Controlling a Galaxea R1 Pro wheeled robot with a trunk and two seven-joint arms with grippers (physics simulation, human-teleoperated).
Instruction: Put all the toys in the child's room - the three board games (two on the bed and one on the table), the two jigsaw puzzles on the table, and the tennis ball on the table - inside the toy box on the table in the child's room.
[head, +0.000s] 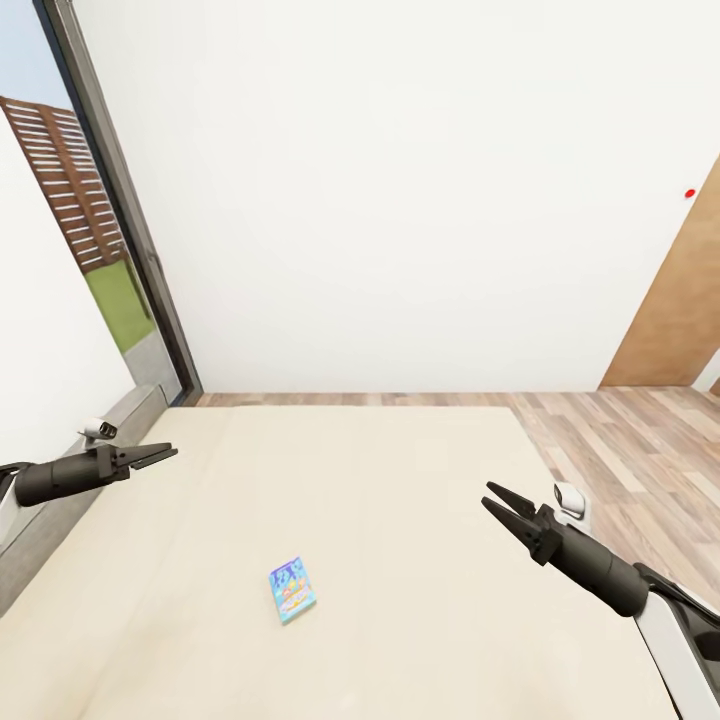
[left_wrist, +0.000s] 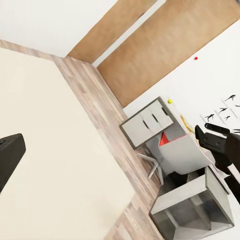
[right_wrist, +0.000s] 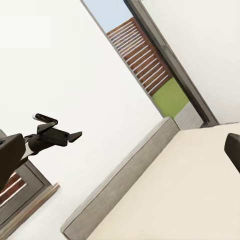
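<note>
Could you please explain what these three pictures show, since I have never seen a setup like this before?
These are simulator renders of a wheeled robot with two arms. The large picture comes from a camera on its head, looking down over a beige bed. The dark pincers are its left gripper and right gripper; the right one's fingers are spread, the left one's are too, and neither holds anything. One small blue board game lies flat on the mattress between them. The other two pictures come from cameras on the wrists. The left wrist view looks across the bed to a wood floor and grey furniture, and the right wrist view looks towards a window.
</note>
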